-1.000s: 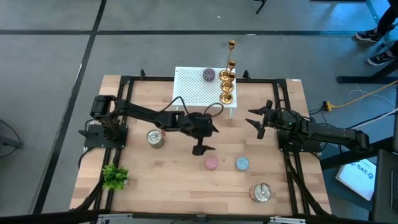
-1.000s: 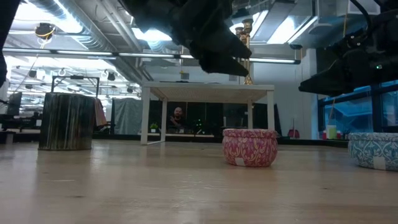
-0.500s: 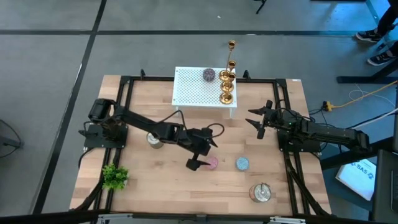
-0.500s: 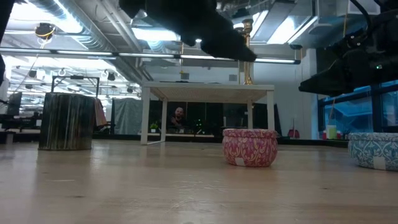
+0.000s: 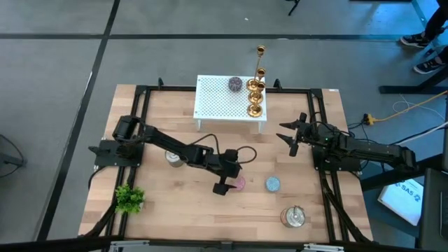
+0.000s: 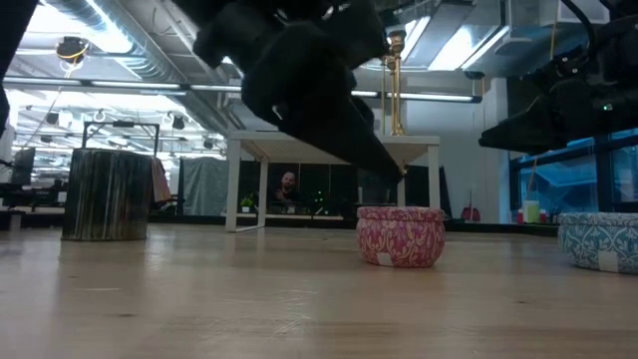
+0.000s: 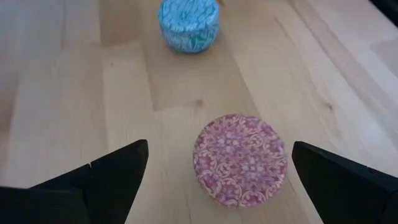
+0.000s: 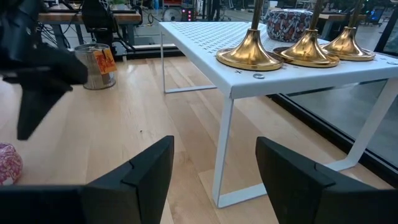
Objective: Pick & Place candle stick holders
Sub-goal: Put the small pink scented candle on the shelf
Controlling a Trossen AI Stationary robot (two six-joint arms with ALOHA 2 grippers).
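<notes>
Three gold candlestick holders stand by their round bases on a white perforated stand at the table's far middle. Their bases show in the right wrist view, and one stem shows in the low view. My left gripper is open and empty. It hovers just above a round pink tin on the table, with one finger on either side of it. My right gripper is open and empty. It stays in the air to the right of the stand, facing it.
A blue tin sits right of the pink tin. A purple tin is on the stand beside the holders. Silver tins stand at mid left and near right. A green plant stands near left.
My left gripper has gone toward the table's near edge and down, from the table's middle to just above the pink tin, staying open. My right arm has kept still.
</notes>
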